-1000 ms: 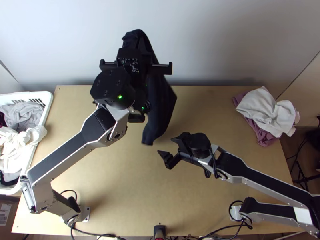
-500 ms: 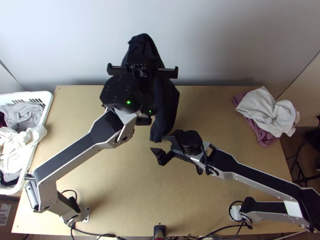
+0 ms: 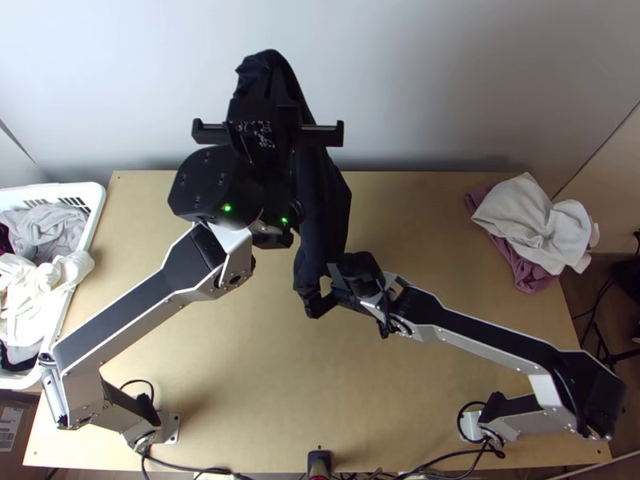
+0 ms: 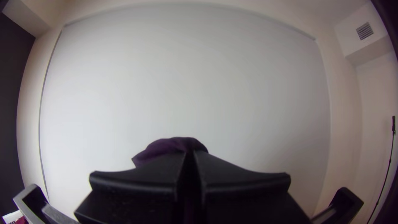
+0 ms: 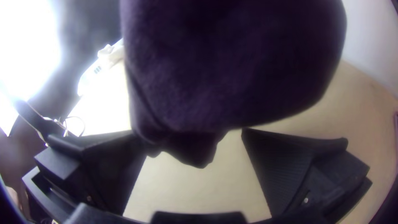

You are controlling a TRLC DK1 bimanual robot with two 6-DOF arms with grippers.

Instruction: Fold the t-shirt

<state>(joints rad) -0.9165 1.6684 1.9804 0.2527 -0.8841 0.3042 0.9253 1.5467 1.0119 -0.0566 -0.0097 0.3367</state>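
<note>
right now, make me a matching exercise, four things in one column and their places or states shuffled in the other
Column 1
1. left gripper
2. right gripper
3. white cloth
4. basket

Column 2
a. bunched on top of a mauve cloth
b. by the left edge of the table, with clothes in it
c. shut on the dark cloth, which hangs down
d. open, at the lower end of the dark cloth

Right pairs: 1-c, 2-d, 3-a, 4-b
</note>
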